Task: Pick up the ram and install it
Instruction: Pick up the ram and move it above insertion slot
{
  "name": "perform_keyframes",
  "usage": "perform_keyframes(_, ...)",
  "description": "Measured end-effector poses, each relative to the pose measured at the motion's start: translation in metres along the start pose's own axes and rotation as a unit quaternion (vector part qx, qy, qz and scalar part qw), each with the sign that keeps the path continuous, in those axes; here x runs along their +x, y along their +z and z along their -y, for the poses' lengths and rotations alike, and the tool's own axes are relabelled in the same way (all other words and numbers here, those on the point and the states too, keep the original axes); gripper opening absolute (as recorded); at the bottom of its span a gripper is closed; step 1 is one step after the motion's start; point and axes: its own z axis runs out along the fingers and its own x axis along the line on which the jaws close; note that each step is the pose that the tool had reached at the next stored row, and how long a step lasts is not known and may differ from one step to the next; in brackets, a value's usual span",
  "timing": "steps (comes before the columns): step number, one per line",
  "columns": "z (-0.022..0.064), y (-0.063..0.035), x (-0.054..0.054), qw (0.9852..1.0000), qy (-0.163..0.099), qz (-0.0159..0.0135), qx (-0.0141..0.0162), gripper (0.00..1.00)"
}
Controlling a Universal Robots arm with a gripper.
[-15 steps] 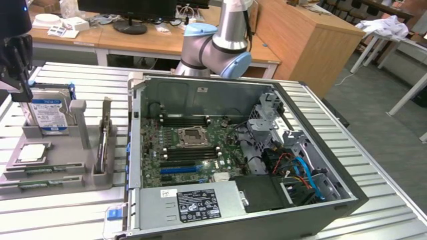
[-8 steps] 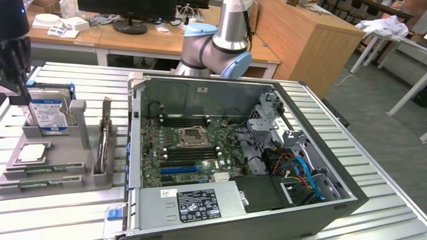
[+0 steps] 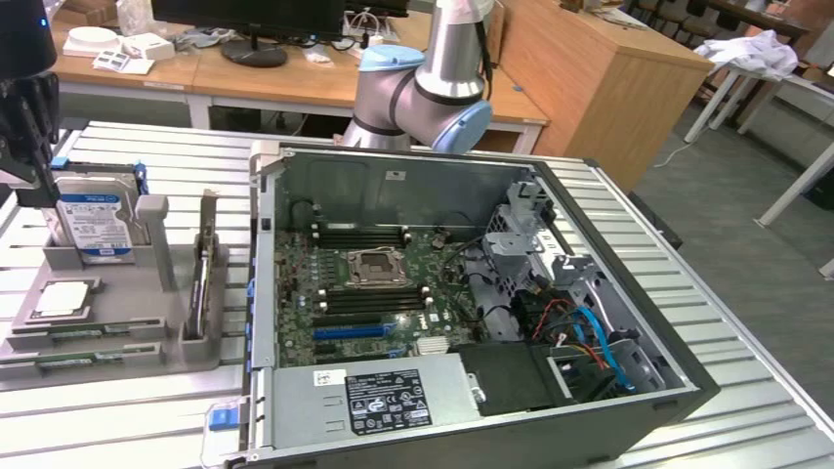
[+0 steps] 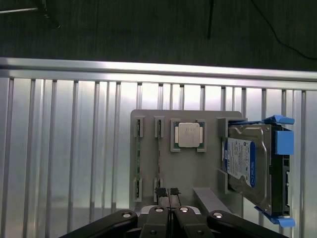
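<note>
Pincer (image 4: 168,194) clenched on nothing, above tray (image 4: 198,168) edge, ram (image 4: 137,158) in slot, drive (image 4: 247,163) alongside, bench (image 4: 59,148) beneath

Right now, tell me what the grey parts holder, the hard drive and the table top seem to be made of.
Grey parts holder: likely plastic, matt; uniform dull grey, no glare.
Hard drive: metal casing, probably, with a glossy blue-and-white label and blue rails that look like plastic.
Table top: ribbed metal, probably aluminium; bright reflections run along the ridges.
</note>
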Motion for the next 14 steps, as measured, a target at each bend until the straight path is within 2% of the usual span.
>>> perform_keyframes(9, 0.0, 0.0, 0.0, 1.0, 0.0, 0.0, 0.0, 0.11)
perform_keyframes(11, 0.0, 0.0, 0.0001, 1.0, 0.0, 0.0, 0.0, 0.23)
perform_keyframes(14, 0.0, 0.0, 0.0001, 1.0, 0.0, 0.0, 0.0, 0.29)
